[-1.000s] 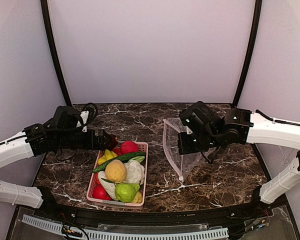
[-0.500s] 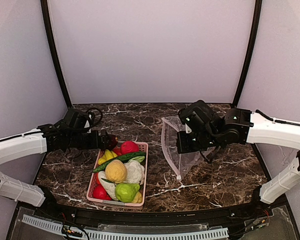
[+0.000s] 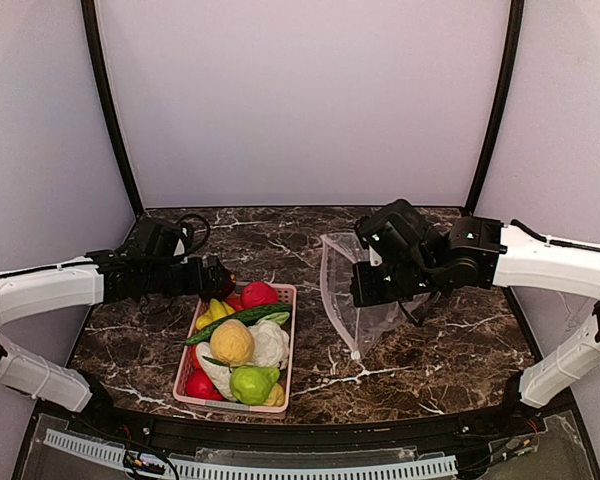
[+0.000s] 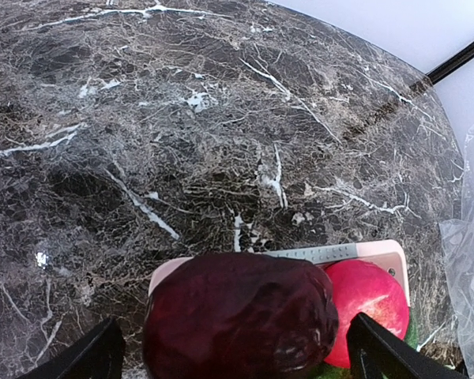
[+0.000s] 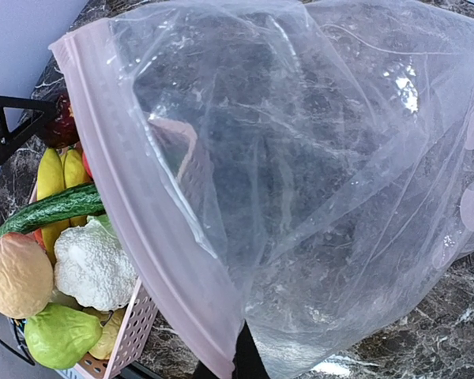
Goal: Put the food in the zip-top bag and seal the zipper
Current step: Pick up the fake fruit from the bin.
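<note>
The left gripper (image 4: 241, 359) hangs over the far end of the pink slatted plastic basket (image 3: 291, 345), jaws spread wide on either side of the dark red toy fruit (image 4: 241, 316) lying there. A round red fruit (image 4: 367, 304) sits just beside the dark one, with a green cucumber (image 3: 242, 318) and white cauliflower (image 5: 91, 264) nearer in the basket. Right of the basket, the right gripper (image 5: 238, 363) is clamped on the pale pink zipper strip (image 5: 142, 213) of the clear, floppy zip-top bag (image 5: 316, 181), holding it up with its mouth towards the basket.

Pink slatted basket (image 3: 290, 345) sits on a dark marble tabletop (image 3: 450, 350) with white veining. Behind basket: pale lilac back wall (image 3: 300, 100), with one black pole to its left (image 3: 108, 110) and one to its right (image 3: 495, 110). In front of basket, past the table edge: white slotted strip (image 3: 280, 468).
</note>
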Robot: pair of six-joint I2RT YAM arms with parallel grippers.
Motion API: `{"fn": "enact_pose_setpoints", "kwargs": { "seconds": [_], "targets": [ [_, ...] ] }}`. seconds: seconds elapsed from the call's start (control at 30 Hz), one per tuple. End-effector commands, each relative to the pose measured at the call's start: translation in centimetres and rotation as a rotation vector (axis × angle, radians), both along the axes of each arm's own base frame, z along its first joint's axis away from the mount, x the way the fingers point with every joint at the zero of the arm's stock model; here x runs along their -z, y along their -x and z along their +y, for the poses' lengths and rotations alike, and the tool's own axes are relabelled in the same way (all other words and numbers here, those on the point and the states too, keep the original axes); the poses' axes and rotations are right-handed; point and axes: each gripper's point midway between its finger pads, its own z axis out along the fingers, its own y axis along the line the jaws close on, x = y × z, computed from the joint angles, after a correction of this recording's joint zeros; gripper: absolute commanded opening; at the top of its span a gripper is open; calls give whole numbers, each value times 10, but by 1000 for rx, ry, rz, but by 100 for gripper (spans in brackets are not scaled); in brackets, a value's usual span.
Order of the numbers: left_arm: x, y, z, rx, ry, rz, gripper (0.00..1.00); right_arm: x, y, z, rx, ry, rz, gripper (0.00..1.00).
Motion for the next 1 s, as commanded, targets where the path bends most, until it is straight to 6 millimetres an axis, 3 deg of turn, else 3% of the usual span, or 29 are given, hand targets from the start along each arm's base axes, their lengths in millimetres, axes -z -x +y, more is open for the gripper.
{"fn": "enact_pose_setpoints", "kwargs": {
  "seconds": [0.0,0.4,0.77,0.97],
  "targets": [
    [9,0,-4,6,30,17,99,-3,-4,5,-7,-20,-14,0],
    [22,-4,-2,-8,11,33,98,-6,-4,6,-9,-28,-16,0],
    [27,-1,5,-30,6,39,76,-4,-4,6,-9,-26,-14,0],
    [24,1,10,-46,9,27,72,-4,-4,5,-9,-28,-13,0]
  ]
}}
